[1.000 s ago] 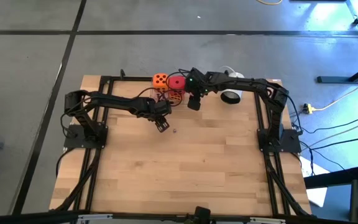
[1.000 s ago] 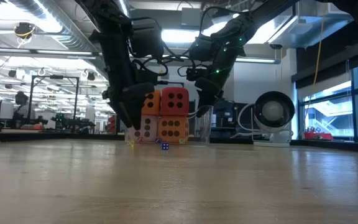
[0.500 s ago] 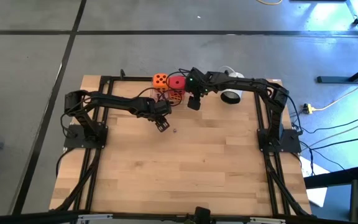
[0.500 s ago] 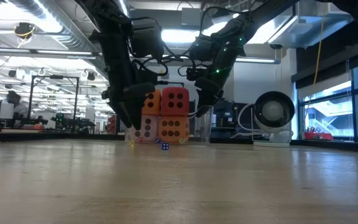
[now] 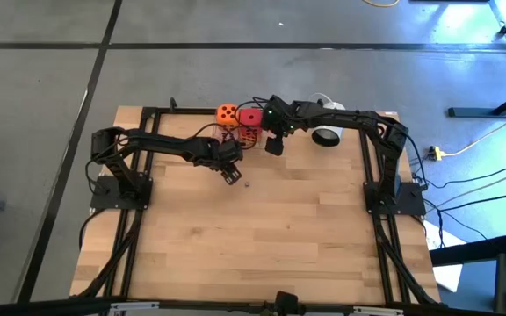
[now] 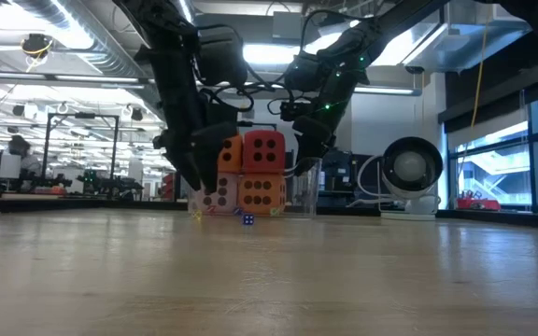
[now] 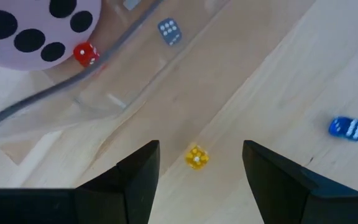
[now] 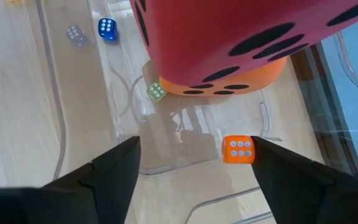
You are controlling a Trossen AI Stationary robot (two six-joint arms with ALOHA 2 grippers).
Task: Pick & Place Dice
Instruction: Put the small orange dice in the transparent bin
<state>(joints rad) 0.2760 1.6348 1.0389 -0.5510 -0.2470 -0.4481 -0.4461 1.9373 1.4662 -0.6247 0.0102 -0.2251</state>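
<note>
Four big dice stand stacked in two layers at the table's far edge. In the low view a pale pink die [image 6: 218, 197] and an orange die [image 6: 261, 193] are below, an orange die [image 6: 230, 154] and a red die [image 6: 263, 151] on top. From above I see the top orange die [image 5: 227, 112] and red die [image 5: 250, 117]. My left gripper [image 5: 229, 174] hovers open just near of the stack, over a tiny yellow die [image 7: 196, 157]; the pink die [image 7: 36, 28] lies ahead. My right gripper [image 5: 274, 145] is open beside the stack's right, facing the red die [image 8: 241, 31].
Tiny dice lie scattered: blue [image 7: 347, 129], red [image 7: 86, 54], grey-blue [image 7: 169, 31], orange [image 8: 238, 149], green [image 8: 156, 92]. A clear plastic tray [image 8: 166, 158] sits under the stack. A white round fan [image 5: 327, 135] stands right of the right gripper. Bare wood [image 5: 262, 237] stretches toward the near edge.
</note>
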